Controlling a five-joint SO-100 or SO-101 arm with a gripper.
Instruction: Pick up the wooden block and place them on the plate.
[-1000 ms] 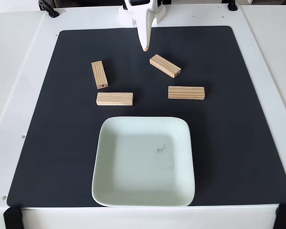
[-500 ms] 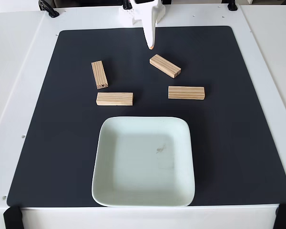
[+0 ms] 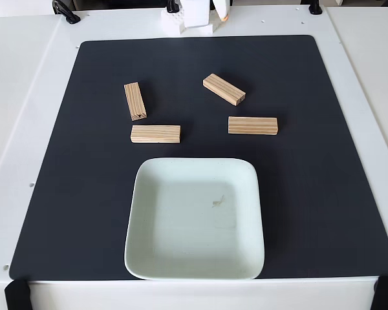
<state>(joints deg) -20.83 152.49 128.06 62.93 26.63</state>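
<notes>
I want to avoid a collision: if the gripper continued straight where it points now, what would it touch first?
Probably the black rectangular mat; the gripper barely shows at the top edge, so its direction is uncertain.

A white desk (image 3: 32, 97) under even, bright light carries a large black mat (image 3: 323, 161); black clamps (image 3: 16, 294) grip its near corners.

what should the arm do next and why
Probably reach forward and down toward the nearest wooden block, the angled one at the top of the black mat, opening the gripper on the way. All four blocks lie on the mat, the plate holds none, and the gripper sits at the far edge of the fixed view, over no block.
</notes>
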